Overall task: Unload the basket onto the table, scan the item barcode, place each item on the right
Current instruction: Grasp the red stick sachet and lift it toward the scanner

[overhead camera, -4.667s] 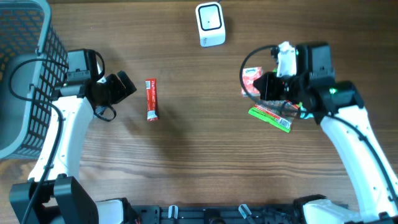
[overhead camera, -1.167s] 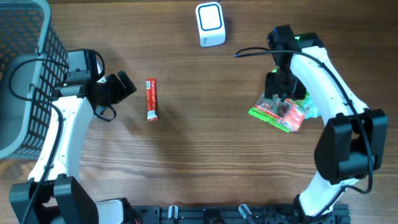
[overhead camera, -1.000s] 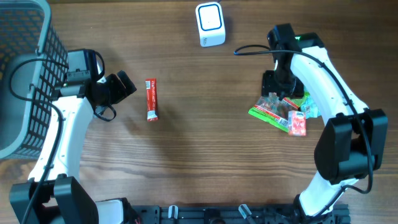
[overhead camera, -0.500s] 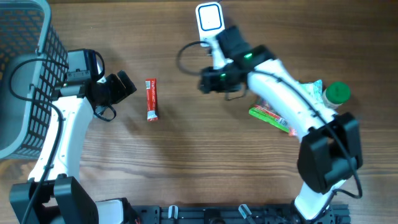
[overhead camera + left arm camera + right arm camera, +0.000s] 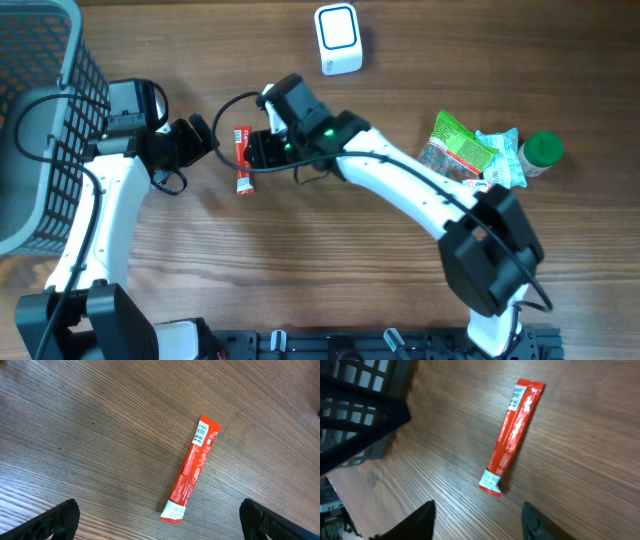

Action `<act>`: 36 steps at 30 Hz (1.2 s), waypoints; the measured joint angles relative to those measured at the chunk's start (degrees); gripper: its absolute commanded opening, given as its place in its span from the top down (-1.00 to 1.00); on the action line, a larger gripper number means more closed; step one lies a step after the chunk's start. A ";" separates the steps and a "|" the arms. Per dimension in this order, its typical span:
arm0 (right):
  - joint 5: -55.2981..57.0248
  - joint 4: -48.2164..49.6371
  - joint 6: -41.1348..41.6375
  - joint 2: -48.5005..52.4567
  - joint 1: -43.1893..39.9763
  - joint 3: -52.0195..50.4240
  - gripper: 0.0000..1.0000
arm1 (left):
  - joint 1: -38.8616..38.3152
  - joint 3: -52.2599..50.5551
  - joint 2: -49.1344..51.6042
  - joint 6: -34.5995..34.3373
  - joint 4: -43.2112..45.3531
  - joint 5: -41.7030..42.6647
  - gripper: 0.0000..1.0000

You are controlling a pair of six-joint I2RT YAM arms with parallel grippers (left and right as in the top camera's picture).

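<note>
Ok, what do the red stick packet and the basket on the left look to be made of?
Red stick packet: thin plastic or foil film, slightly glossy, judging by its flat crimped ends and printed barcode. Basket: grey open mesh with a solid rim, probably moulded plastic, though coated wire cannot be ruled out.
</note>
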 measured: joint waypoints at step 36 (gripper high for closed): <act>9.86 -8.55 1.92 10.43 0.09 0.81 0.92 | 0.02 0.00 0.00 0.00 -0.02 0.00 -1.00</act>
